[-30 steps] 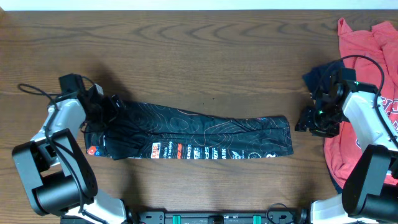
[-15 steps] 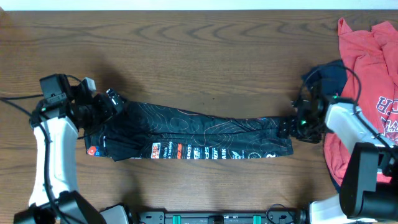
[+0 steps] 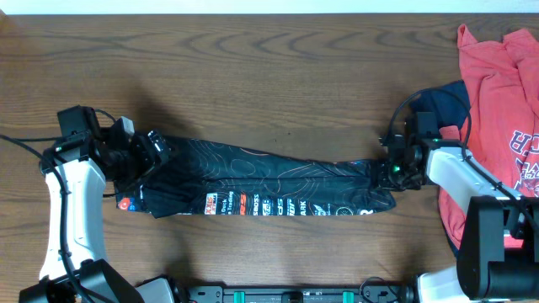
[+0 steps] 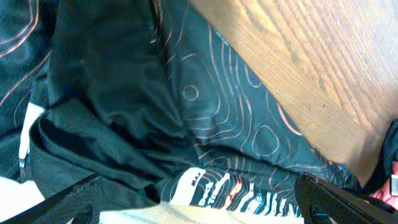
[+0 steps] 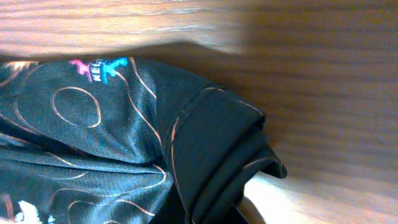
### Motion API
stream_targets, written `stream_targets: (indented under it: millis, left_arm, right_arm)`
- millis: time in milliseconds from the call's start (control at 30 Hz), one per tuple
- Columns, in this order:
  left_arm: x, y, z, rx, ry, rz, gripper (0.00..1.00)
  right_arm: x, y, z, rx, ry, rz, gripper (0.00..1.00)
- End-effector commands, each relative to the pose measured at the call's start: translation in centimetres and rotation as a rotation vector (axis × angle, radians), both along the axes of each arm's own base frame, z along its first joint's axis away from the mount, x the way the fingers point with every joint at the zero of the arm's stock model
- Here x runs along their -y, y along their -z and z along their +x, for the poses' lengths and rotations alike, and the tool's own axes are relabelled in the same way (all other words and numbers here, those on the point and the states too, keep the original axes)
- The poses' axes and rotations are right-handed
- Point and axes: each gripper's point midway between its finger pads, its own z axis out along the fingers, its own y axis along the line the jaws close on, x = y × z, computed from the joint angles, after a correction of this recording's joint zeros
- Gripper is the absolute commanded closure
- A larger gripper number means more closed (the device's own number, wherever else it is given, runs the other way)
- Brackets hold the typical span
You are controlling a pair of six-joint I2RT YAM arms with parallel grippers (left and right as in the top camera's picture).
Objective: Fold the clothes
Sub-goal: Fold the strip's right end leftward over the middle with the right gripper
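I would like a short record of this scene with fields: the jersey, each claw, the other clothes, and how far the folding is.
jersey: black jersey, lying as a long narrow band across the table, logos along its near edge
left claw: at the band's left end, fingers apart over the cloth
right claw: at the band's right end; shut
other clothes: red T-shirt and navy garment, heaped at the right
folding: folded lengthwise; ends not yet brought together
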Motion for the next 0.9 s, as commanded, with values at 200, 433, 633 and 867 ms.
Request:
stream_targets:
  millis: [200,433,633,867]
  left_arm:
    - [0.2,-0.1,-1.0,-0.03,0.041,0.01,0.02]
    - [0.3,0.0,-1.2,-0.039,0.04,0.006,0.02]
    - [0.4,0.1,-1.5,-0.055,0.041,0.0,0.02]
    - [0.5,0.2,-1.8,-0.066,0.041,-0.004,0.02]
  right_arm:
    - [7.7,-8.2,6.1,0.112,0.18,-0.234,0.99]
    - [0.3,-9.1,5.7,0.087,0.048,-0.098,0.99]
    - [-6.2,-8.2,5.5,0.077,0.014,-0.066,0.99]
    - [-11.4,-5.9,4.3,0.035,-0.061,-0.063,0.99]
